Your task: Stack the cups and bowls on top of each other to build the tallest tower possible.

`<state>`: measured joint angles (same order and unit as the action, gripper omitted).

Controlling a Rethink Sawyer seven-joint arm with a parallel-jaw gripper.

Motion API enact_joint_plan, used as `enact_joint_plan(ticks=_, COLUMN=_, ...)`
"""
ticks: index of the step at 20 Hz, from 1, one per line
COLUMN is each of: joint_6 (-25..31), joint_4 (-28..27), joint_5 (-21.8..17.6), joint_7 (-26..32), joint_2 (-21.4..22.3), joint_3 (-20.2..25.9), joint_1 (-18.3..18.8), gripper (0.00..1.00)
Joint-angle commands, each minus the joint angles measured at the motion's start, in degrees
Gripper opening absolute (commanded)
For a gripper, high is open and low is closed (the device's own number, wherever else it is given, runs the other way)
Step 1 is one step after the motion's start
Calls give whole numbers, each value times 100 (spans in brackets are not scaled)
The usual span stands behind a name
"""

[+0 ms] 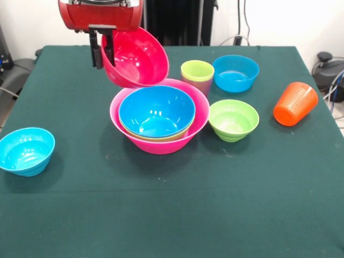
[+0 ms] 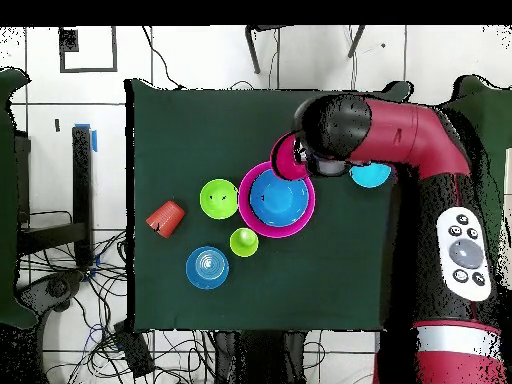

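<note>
- A small light-blue bowl [image 1: 26,150] [image 2: 371,175] sits alone on the green table [image 1: 172,215] [image 2: 200,130], far left in the front view and well apart from everything else
- The gripper [image 1: 102,49] hangs from the red arm [image 1: 99,15] [image 2: 400,135] near the top, and its black fingers [image 1: 109,51] pinch the rim of the red bowl [image 1: 135,58] [image 2: 290,158]
- The red bowl is up in the air and tipped on its side, just above the back edge of the tower [image 1: 159,117] [image 2: 277,199]
- The tower is in the middle of the table: a huge pink bowl [image 1: 161,142] [image 2: 304,222] on the outside, a thin yellow-orange rim [image 1: 156,137] showing inside it, and a big blue bowl [image 1: 156,112] [image 2: 277,197] on top
- A lime green cup [image 1: 197,71] [image 2: 243,242] stands just behind the tower on its right side; it seems to sit in a darker cup, but I cannot tell for sure
- A small green bowl [image 1: 233,119] [image 2: 219,198] sits just beside the tower on the right
- Another light-blue bowl [image 1: 235,72] [image 2: 206,267] sits behind the green one, near the cup
- An orange cup [image 1: 295,104] [image 2: 165,218] lies on its side, far right
</note>
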<state>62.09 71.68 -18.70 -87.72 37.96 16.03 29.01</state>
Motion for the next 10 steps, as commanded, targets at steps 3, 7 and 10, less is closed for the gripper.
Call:
enact_joint_plan(ticks=3, joint_6=355, joint_4=826, joint_5=206, joint_7=1804, joint_2=-330, joint_3=1067, joint_1=472, gripper=0)
enact_joint_plan(ticks=7, joint_6=754, joint_4=537, joint_5=194, joint_7=1780, joint_2=-540, joint_3=1237, joint_1=556, gripper=0)
enact_joint_plan(ticks=10, joint_6=950, joint_4=365, joint_5=176, joint_7=1785, joint_2=-689, joint_3=1336, joint_1=600, gripper=0)
